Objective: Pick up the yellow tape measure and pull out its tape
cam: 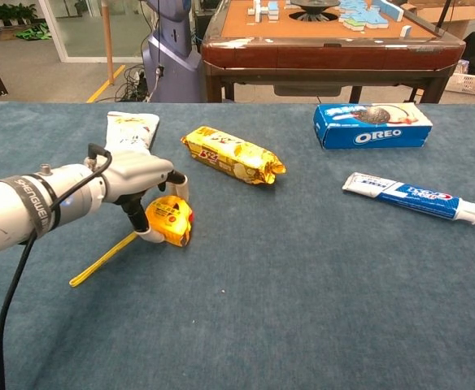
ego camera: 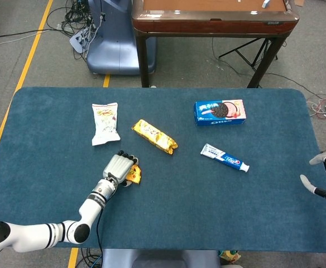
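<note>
Left hand [cam: 132, 180] grips yellow tape measure [cam: 171, 221] — tape [cam: 103, 259] trailing toward near edge.

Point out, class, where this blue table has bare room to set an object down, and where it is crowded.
Free: the wide middle of the blue cloth table, bordered by the yellow tape measure, the blue-and-white toothpaste tube and the near edge. Crowded: the far left, where the left hand, the white snack packet and the gold biscuit packet cluster. The blue Oreo box sits far right.

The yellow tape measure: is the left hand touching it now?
Touching. In the chest view the left hand wraps its fingers around the yellow tape measure resting on the table.
</note>
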Action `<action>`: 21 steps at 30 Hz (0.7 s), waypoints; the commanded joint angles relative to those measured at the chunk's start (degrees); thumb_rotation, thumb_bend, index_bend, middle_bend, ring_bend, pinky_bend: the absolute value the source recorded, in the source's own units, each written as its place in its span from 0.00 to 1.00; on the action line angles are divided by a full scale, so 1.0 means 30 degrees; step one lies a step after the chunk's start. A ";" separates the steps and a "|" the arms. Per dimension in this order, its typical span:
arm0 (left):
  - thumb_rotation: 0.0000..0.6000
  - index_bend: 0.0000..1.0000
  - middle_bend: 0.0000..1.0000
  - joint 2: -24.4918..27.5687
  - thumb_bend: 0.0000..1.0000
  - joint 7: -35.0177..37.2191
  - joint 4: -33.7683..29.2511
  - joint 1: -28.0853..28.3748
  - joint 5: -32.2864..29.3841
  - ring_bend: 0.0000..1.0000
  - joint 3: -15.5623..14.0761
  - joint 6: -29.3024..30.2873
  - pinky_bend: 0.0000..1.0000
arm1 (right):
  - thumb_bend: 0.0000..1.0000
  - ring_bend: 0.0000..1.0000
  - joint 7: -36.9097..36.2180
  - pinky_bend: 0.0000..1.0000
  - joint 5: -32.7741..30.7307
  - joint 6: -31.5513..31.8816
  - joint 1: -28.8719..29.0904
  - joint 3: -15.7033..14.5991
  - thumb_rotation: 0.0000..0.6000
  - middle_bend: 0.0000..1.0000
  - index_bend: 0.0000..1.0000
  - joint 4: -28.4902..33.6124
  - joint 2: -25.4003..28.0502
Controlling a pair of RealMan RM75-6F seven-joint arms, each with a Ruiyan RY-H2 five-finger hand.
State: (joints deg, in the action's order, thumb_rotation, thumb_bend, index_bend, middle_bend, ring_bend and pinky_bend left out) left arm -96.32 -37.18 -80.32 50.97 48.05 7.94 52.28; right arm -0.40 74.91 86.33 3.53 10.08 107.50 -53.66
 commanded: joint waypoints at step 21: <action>1.00 0.51 0.54 0.3906 0.20 0.6722 -0.3574 -0.1923 -0.0486 0.42 0.2166 -0.0392 0.13 | 0.30 0.17 0.1964 0.27 0.2298 -0.3105 0.3330 0.0440 1.00 0.29 0.34 0.2287 -0.1201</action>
State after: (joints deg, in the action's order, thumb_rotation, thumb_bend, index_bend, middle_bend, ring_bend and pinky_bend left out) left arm -86.78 -18.67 -88.34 46.03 48.12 13.21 50.91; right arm 4.30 81.16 78.59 11.66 10.62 113.16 -55.57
